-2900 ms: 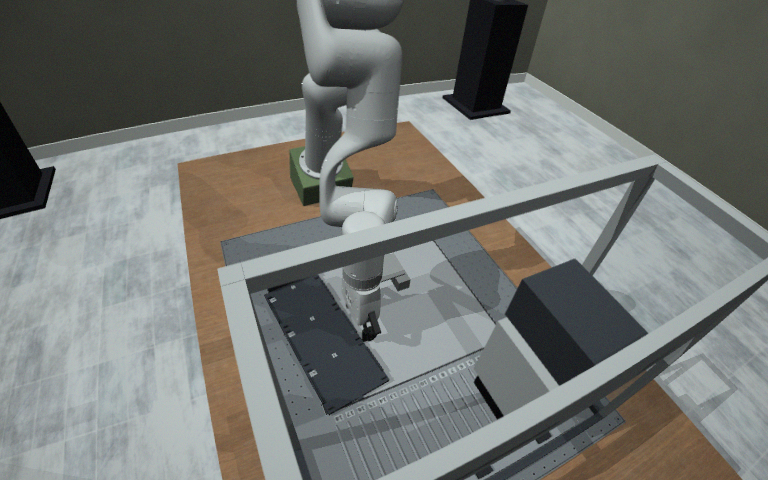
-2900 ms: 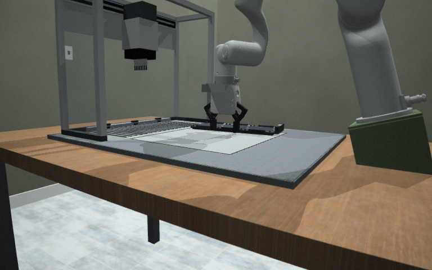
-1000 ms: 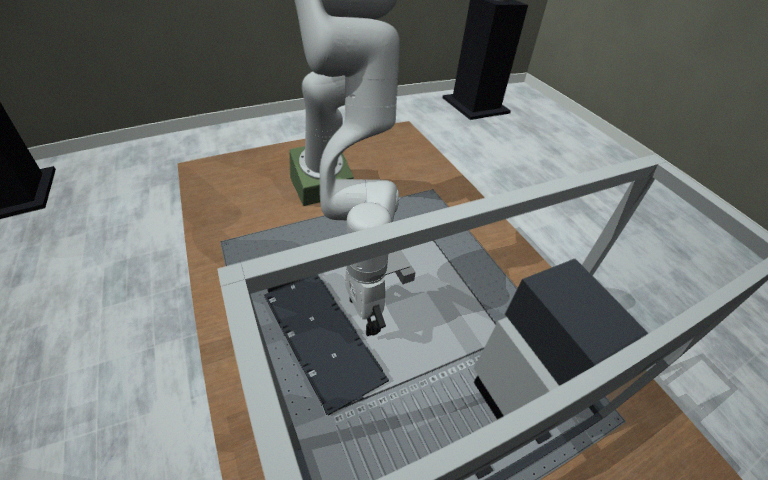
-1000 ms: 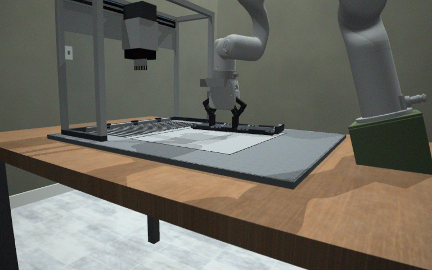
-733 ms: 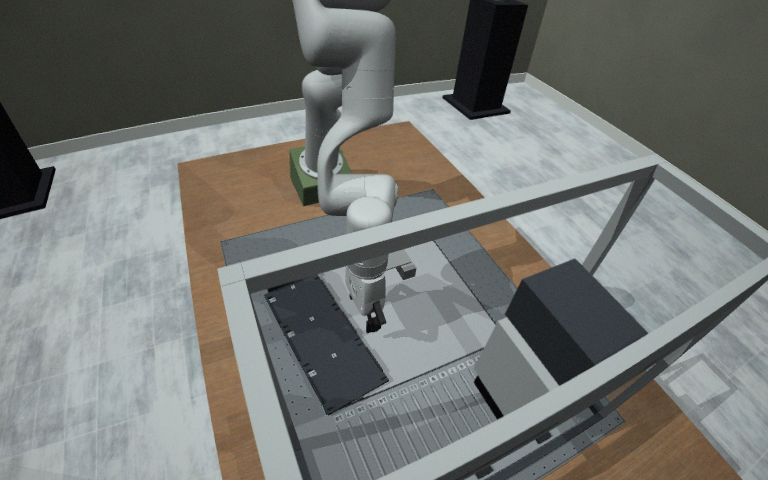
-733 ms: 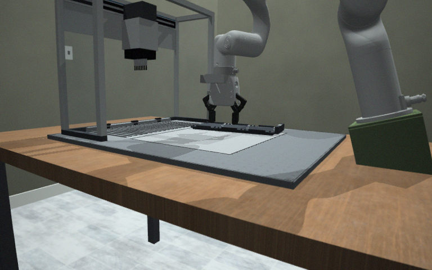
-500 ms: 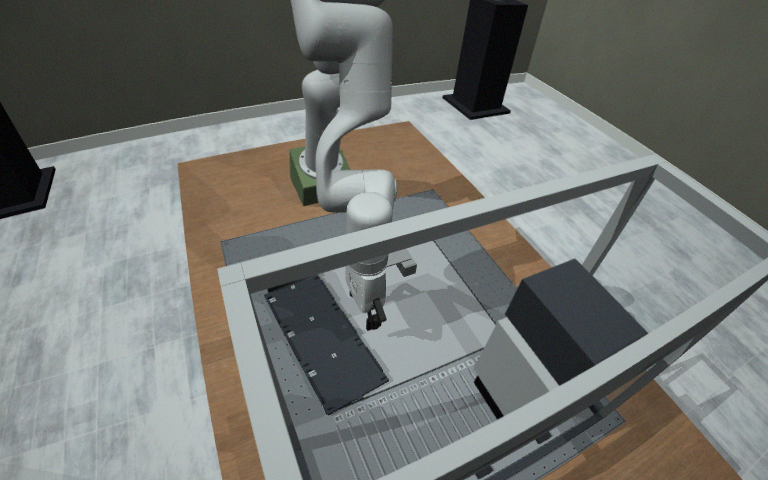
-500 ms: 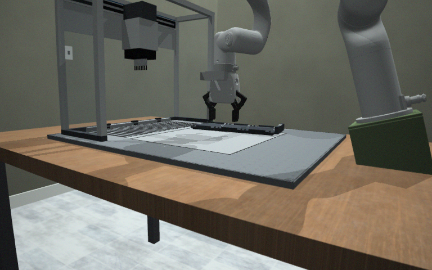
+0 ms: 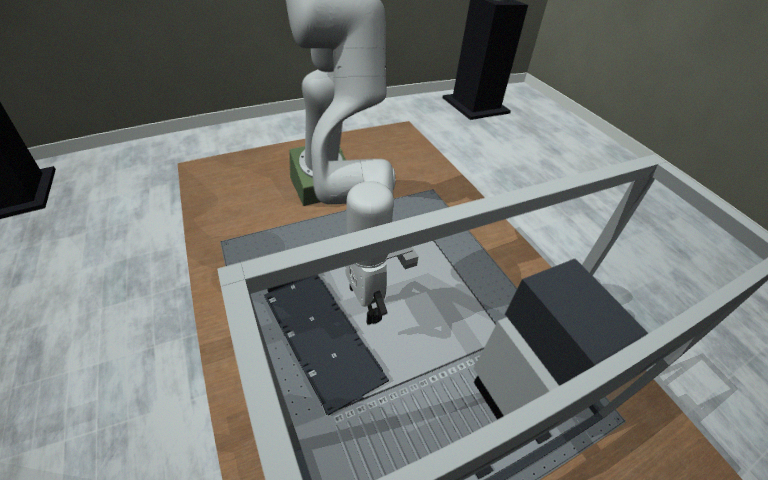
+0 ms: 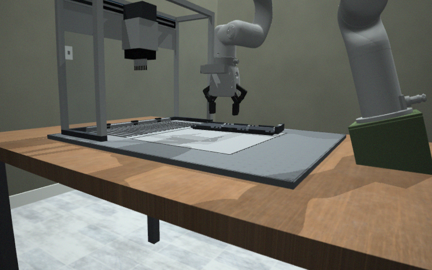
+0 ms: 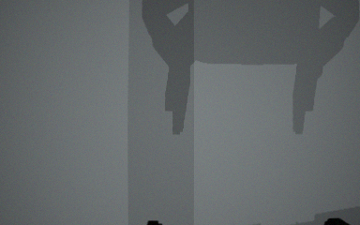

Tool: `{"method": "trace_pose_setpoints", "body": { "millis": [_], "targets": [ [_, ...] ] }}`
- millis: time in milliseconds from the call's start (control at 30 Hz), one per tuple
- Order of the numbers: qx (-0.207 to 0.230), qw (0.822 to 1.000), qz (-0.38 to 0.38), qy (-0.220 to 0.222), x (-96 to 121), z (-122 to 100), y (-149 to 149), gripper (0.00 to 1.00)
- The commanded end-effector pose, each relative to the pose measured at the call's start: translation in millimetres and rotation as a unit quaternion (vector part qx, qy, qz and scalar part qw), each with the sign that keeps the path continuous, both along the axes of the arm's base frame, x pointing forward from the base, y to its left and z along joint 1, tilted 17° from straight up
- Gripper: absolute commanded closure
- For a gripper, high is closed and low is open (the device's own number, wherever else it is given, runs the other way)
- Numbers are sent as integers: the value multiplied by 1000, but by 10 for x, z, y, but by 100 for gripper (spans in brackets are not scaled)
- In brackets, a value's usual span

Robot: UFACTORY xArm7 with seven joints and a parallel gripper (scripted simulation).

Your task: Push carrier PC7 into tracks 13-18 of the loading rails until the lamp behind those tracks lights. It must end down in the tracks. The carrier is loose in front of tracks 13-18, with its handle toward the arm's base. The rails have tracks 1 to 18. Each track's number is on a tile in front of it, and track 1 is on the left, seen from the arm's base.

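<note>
On the worktop (image 10: 190, 197), the loading rails (image 9: 396, 418) sit at 6 o'clock in the top view. Carrier PC7 (image 9: 328, 345) lies flat before them, not yet entered. The tool (image 9: 376, 313) hovers empty, jaws wide, at the carrier's 3 o'clock. Withdrawal step; next, likely rise further and pull away.

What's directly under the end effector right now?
The open end effector hangs over the pale mat, with only its own shadow beneath and nothing held. The dark carrier lies beside it, not under. The mat hides the deck below.
</note>
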State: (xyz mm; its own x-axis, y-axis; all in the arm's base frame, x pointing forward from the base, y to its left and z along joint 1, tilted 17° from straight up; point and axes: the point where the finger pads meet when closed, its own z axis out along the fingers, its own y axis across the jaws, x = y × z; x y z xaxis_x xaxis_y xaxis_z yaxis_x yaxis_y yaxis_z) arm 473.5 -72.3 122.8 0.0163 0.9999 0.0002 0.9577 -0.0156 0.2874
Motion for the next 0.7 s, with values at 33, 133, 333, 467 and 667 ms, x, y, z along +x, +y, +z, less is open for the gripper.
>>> {"method": "trace_pose_setpoints", "body": {
  "millis": [33,133,333,467,667],
  "targets": [
    [0,1000,0,-2,-14,106,-2,0],
    [0,1000,0,-2,-28,154,-2,0],
    [0,1000,0,-2,-47,218,-1,0],
    [0,1000,0,-2,-67,283,-1,0],
    [0,1000,0,-2,-96,379,0,0]
  ]
}}
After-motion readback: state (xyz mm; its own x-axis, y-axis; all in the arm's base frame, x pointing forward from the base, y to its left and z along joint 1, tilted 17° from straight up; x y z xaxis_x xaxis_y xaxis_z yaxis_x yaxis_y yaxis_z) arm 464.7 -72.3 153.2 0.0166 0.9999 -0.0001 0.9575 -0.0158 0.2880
